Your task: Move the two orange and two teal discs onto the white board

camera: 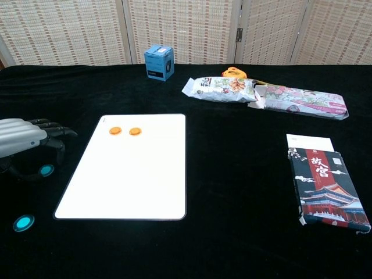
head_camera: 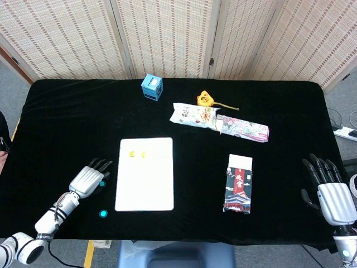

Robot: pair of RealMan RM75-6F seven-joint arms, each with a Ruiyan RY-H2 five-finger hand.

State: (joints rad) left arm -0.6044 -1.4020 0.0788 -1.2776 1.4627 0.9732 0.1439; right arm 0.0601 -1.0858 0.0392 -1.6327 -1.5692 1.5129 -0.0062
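The white board (head_camera: 146, 178) (camera: 131, 174) lies at the centre-left of the black table, with two orange discs (head_camera: 131, 154) (head_camera: 143, 154) near its far edge, which the chest view shows as an orange disc (camera: 115, 131) and another orange disc (camera: 135, 132). One teal disc (head_camera: 102, 183) (camera: 46, 170) lies on the cloth left of the board, under the fingertips of my left hand (head_camera: 88, 180) (camera: 23, 140). That hand hovers with fingers apart and holds nothing. A second teal disc (head_camera: 103, 213) (camera: 23, 222) lies nearer the front edge. My right hand (head_camera: 330, 192) hovers open at the far right.
A blue box (head_camera: 152, 86) (camera: 158, 63) stands at the back. Two snack packets (head_camera: 194, 115) (head_camera: 244, 129) and an orange tape measure (head_camera: 205, 99) lie behind the board to the right. A dark printed packet (head_camera: 239, 184) (camera: 322, 183) lies right of the board.
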